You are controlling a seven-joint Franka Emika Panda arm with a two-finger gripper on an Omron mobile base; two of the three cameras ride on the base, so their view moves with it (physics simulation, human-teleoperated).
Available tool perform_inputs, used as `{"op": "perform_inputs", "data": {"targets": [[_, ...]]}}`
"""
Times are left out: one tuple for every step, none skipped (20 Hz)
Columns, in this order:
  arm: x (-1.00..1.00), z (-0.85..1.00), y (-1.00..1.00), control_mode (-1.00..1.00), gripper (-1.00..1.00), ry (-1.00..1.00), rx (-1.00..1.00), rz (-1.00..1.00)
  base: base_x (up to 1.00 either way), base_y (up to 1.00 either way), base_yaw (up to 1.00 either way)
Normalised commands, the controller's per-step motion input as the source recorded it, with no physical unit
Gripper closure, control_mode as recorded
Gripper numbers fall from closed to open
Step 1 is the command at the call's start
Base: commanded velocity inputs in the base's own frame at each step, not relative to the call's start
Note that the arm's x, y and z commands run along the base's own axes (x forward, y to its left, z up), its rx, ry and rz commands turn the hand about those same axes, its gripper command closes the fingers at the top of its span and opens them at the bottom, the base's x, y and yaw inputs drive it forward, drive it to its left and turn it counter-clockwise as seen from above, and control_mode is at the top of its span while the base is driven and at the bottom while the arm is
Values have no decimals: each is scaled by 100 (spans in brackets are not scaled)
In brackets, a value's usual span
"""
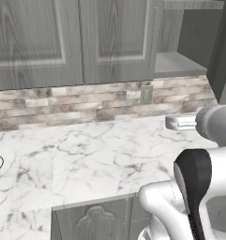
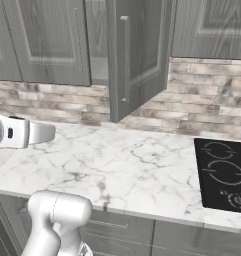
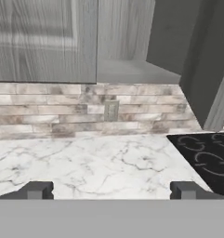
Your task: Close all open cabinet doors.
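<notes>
The wall cabinets run along the top of every view, and one door (image 2: 137, 55) stands swung out from its opening, edge-on near the upper middle of the right base view, its bar handle (image 2: 124, 57) facing the camera; in the left base view the same door (image 1: 222, 51) shows as a dark slab at the upper right edge, and in the hand view it is the dark panel (image 3: 211, 60) at upper right, beside the bare shelf (image 3: 132, 72) of the open box. The neighbouring doors (image 1: 37, 40) at upper left look flush and shut. Below them lie the brick backsplash (image 1: 86, 101) with its wall outlet (image 3: 111, 110), the marble counter (image 2: 117, 165), and a black cooktop (image 2: 224, 175) at the right of the right base view. The arm's wrist shows at mid left in that view, low over the counter and well apart from the door. The gripper (image 3: 111, 190) sits at the bottom of the hand view with its fingers (image 3: 36, 190) spread wide and nothing between them. I judge this to be the approach step: the open door is found but not touched. The next move calls for raising the hand up and toward the right of the hand view, getting onto the door's outer face, on the handle side away from the hinge, then pushing it round toward the shelf until it lies flush. Whether other doors outside these views are open I cannot tell.
</notes>
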Motion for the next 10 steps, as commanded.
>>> {"op": "perform_inputs", "data": {"targets": [[-100,0,-35,-100,-100,0,1,-2,0,0,0],[-100,0,-35,-100,-100,0,2,-2,0,0,0],[-99,5,-39,-100,-100,0,5,-2,0,0,0],[-97,7,-44,-100,-100,0,7,-2,0,0,0],[-95,8,-48,-100,-100,1,8,-1,0,0,0],[-94,9,-50,-100,-100,2,9,-1,0,0,0],[-91,6,-53,-100,-100,5,10,-2,0,0,0],[-82,0,-56,-100,-100,12,11,-5,0,0,0],[-78,0,-57,-100,-100,13,10,-5,0,0,0],[-72,0,-60,-100,-100,12,8,-3,0,0,0]]}}
